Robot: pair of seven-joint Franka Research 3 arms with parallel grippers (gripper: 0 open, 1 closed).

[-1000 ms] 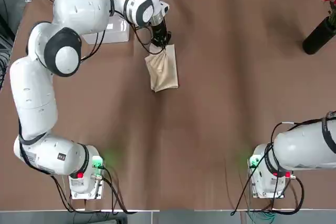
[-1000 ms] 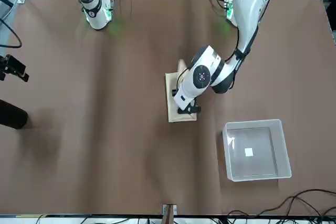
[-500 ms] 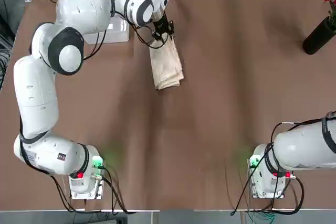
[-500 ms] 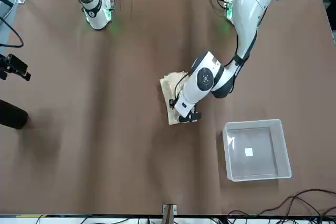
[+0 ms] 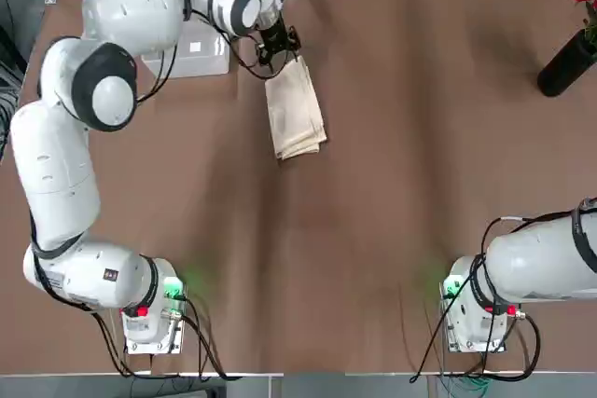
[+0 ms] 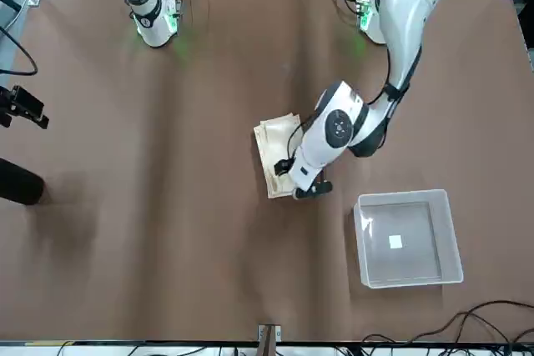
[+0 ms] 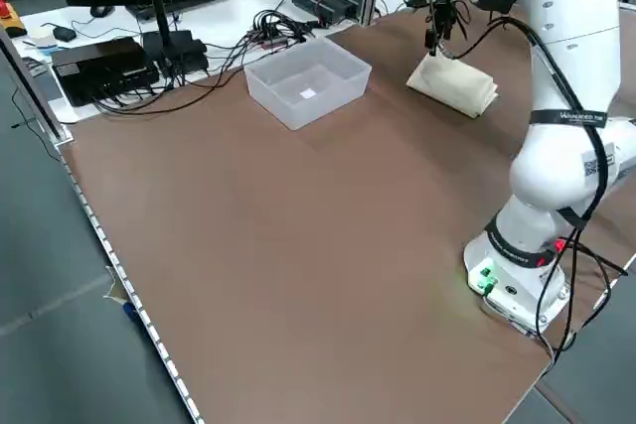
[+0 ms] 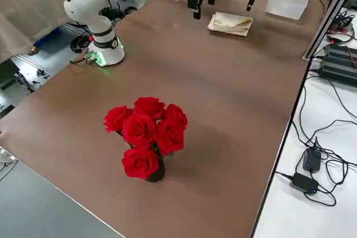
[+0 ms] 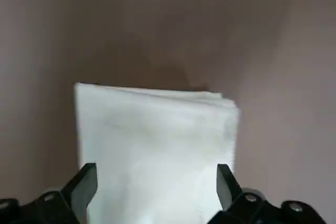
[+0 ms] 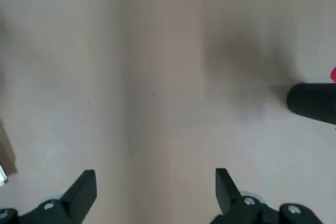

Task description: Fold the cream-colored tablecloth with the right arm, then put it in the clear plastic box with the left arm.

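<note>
The cream-colored tablecloth [image 5: 295, 118] lies folded in a flat layered stack on the brown table [image 5: 401, 165], also seen in the front view [image 6: 275, 156] and the left wrist view [image 9: 152, 140]. My left gripper [image 5: 277, 44] hangs open just above the cloth's far end, its fingers [image 9: 84, 182] spread wide with nothing between them. The clear plastic box [image 6: 407, 238] stands empty at the far left, a short way from the cloth; in the top view it [image 5: 201, 58] is partly hidden by the left arm. My right gripper [image 10: 152, 192] is open high over bare table.
A black vase [image 5: 567, 62] of red roses [image 8: 146, 137] stands at the table's far right corner. Cables and black boxes [image 7: 99, 67] lie beyond the far edge. Both arm bases [image 5: 149, 309] sit at the near edge.
The left gripper opened and let go of the cloth, which settled flat on the table. The gripper then drew back toward the far edge. The right arm has not moved.
</note>
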